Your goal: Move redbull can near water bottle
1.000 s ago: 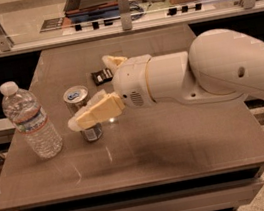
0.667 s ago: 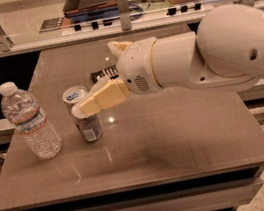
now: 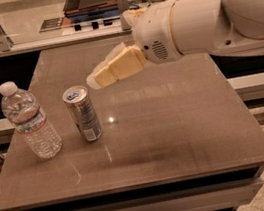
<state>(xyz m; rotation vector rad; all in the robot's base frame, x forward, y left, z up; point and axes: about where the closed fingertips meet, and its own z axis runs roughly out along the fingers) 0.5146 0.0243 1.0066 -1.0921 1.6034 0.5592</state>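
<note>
Redbull can (image 3: 82, 113): You can see it standing on the brown table (image 3: 178, 135), in the left middle of the frame.
Which way it points: Its long side runs up and down. Its blue-tinted top faces up.
Water bottle (image 3: 29, 123): It stands upright too, white cap on top, at the left of the frame.
Can and bottle: The can is just beside the bottle, on the bottle's right. A small gap shows between them, so they do not touch.
Gripper (image 3: 113, 69): It hangs in the air, up and to the right of the can. It is not touching the can or the bottle.
Pincer: It is apart.
Cut off: The big white arm (image 3: 207, 13) runs out of the frame at the upper right.
Hard to make out: You cannot read the marks on the can. The things on the far counter (image 3: 35, 43) at the top are too small to name.
</note>
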